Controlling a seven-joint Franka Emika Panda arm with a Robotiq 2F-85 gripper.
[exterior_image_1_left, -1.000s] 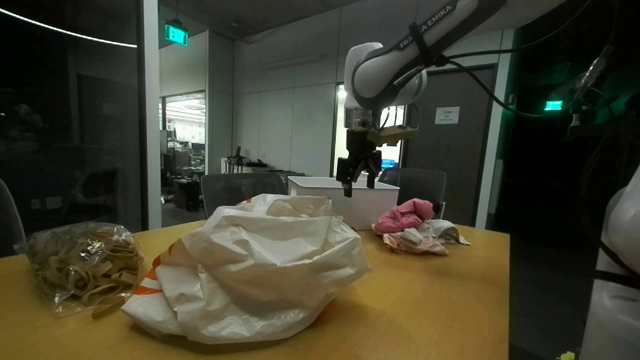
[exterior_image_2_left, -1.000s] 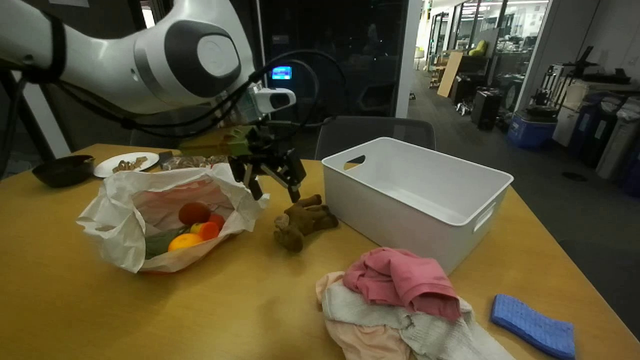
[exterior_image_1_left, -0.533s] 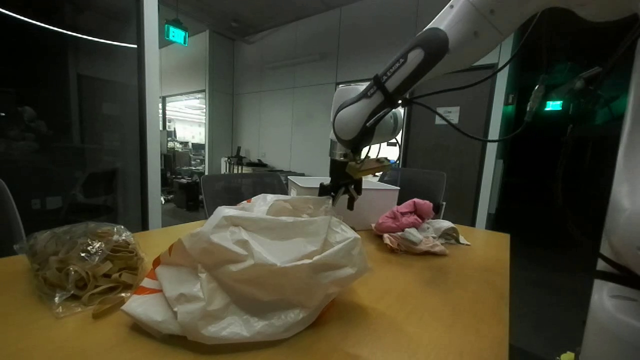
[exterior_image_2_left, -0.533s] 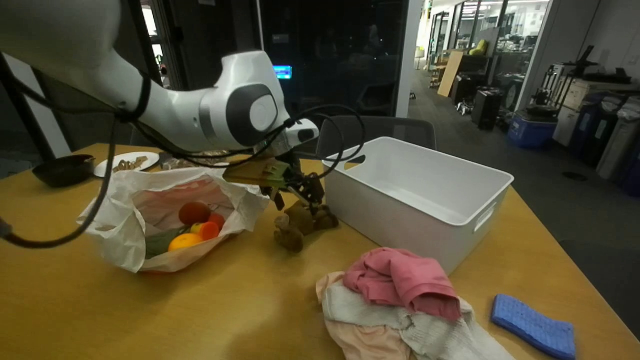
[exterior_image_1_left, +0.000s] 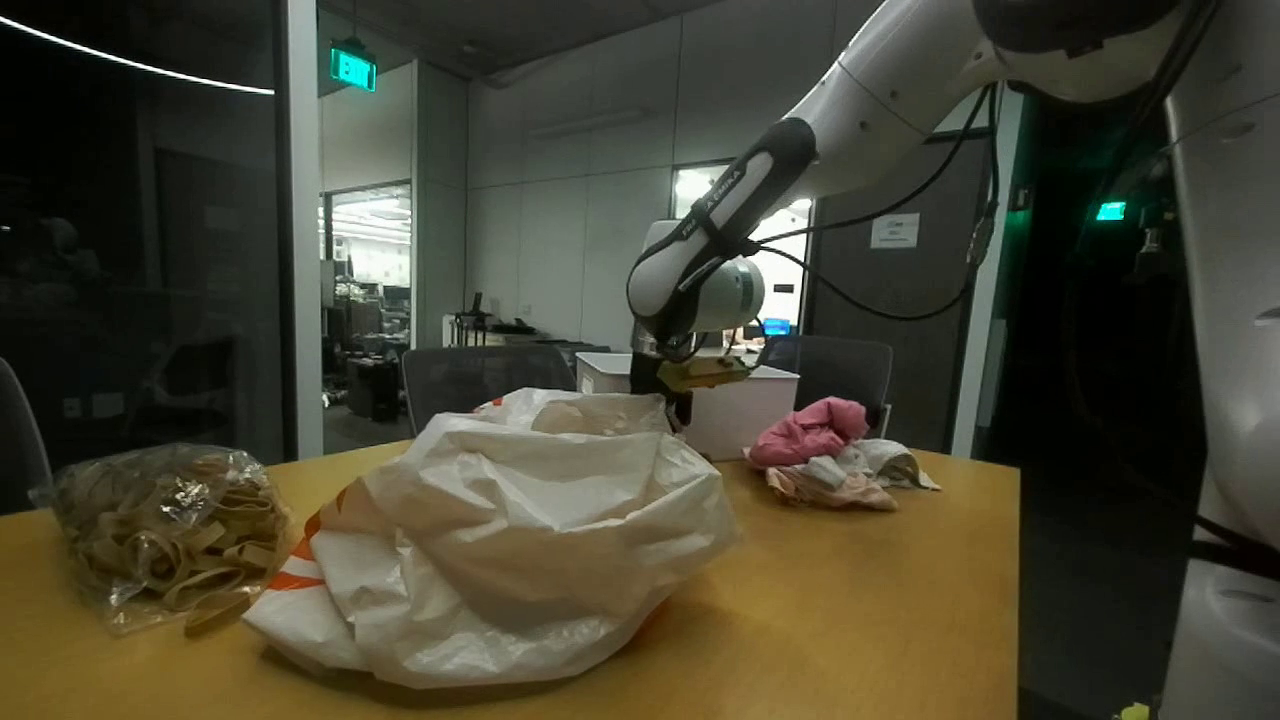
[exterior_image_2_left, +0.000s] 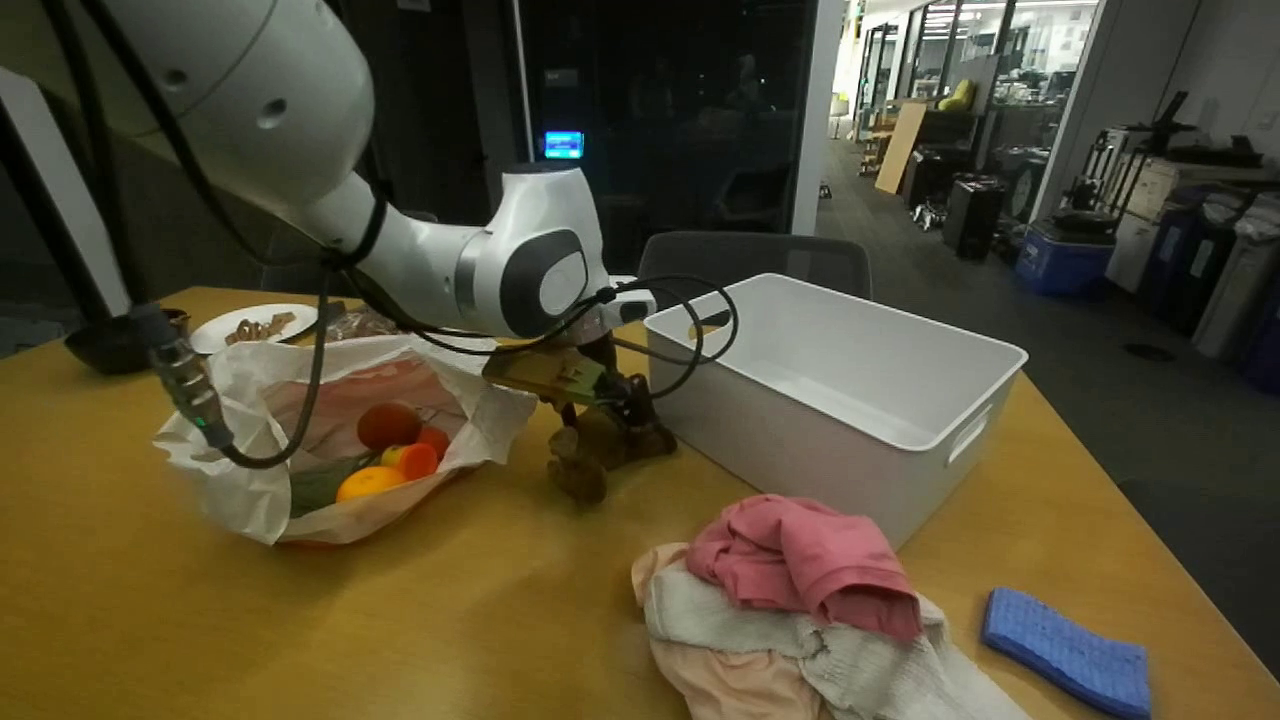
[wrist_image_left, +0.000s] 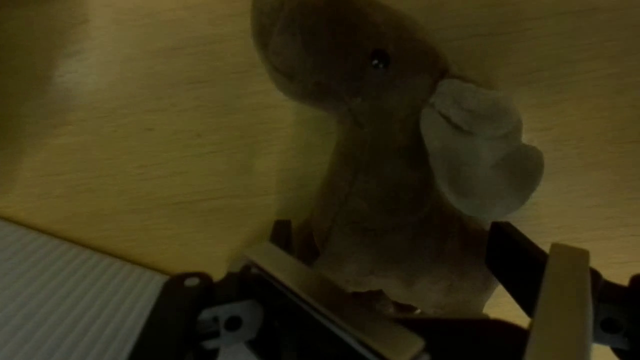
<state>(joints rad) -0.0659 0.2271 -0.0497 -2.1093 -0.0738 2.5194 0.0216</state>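
Room: dim, with dark glass panels (exterior_image_1_left: 130, 250), pale wall panels (exterior_image_1_left: 560, 250) and a lit green exit sign (exterior_image_1_left: 353, 66) well above the jaws in an exterior view; a yellow-brown, wood-grained surface (exterior_image_2_left: 480, 620) lies beneath them.
Arm: a white-and-grey jointed robot arm (exterior_image_2_left: 425, 265) slants down to the jaws in both exterior views.
Jaws: spread apart rather than clenched, low over the surface, straddling a brown plush animal toy (wrist_image_left: 390, 165); whether either side presses on the plush cannot be told.
Plush: the toy lies on the surface with its torso between the jaws; in the wrist view its head points out past their tips, with a glossy dark bead eye (wrist_image_left: 380, 59) and a paler, lobed soft piece (wrist_image_left: 480, 150) beside the neck.
White plastic: a rectangular white bin (exterior_image_2_left: 780, 440) with handle slots stands just beside the jaws; a crumpled white bag (exterior_image_1_left: 540, 540) with orange markings sits near them, on the side away from the bin.
Inside the bag: a round red thing (exterior_image_2_left: 390, 426) and a round orange fruit (exterior_image_2_left: 372, 484), seen through its mouth, near the jaws.
Fabric: a pink cloth (exterior_image_2_left: 805, 565) heaped on grey-white (exterior_image_2_left: 735, 620) and peach cloths (exterior_image_2_left: 735, 680), nearer the camera than the jaws in an exterior view; a blue textured rectangular pad (exterior_image_2_left: 1065, 650) lies past them, well apart from the jaws.
Beyond the bag from the jaws: a round white plate (exterior_image_2_left: 208, 332) with brown pieces (exterior_image_2_left: 262, 328), a shallow black bowl-like dish (exterior_image_2_left: 105, 348), and a clear plastic bag of tan loops (exterior_image_1_left: 170, 540).
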